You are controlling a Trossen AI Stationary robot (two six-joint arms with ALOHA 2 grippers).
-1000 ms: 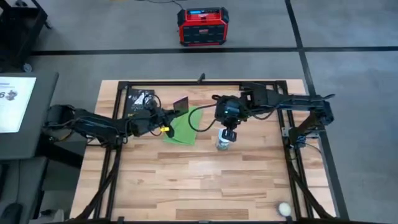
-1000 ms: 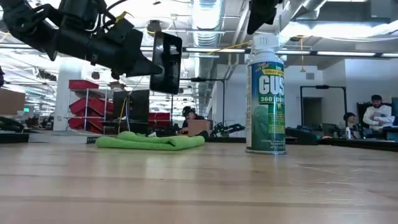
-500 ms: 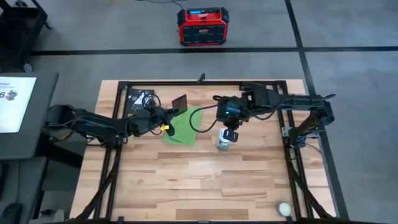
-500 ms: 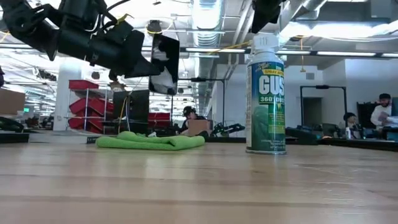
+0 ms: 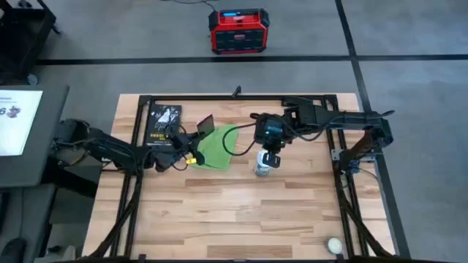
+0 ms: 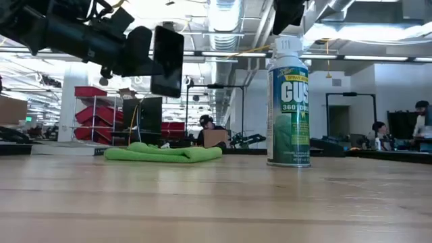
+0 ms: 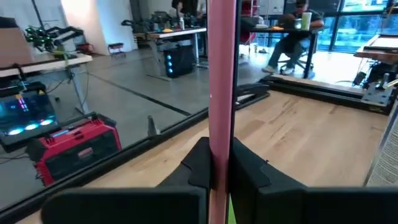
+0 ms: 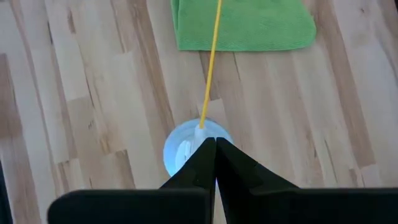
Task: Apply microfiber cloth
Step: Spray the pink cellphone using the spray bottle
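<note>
A: Start at the left tool [image 5: 191, 139]. What has it got?

B: It is clenched on the edge of a phone [image 6: 167, 61], held upright and clear of the tabletop [image 5: 241, 212]; the left wrist view shows the phone's pink edge [image 7: 221, 93] pinched between both fingers.

A: And the right tool [image 5: 269, 158]?

B: At 3 o'clock from the left one, hovering right over the spray can [image 6: 289, 101]. Its fingers are pressed together, gripping nothing, with the can's cap [image 8: 189, 152] just below the tips.

A: Where is the microfiber cloth [image 5: 217, 148]?

B: Flat on the tabletop, folded, between the 2 tools, just right of the phone. The black book [image 5: 162, 121] lies at 10 o'clock from it.

A: So how far along?

B: I judge early. The phone is up, but the cloth lies untouched; picking it up and wiping are both left.

A: Its long axis?

B: From above, roughly 1 o'clock to 7 o'clock, narrowing toward 1.
</note>
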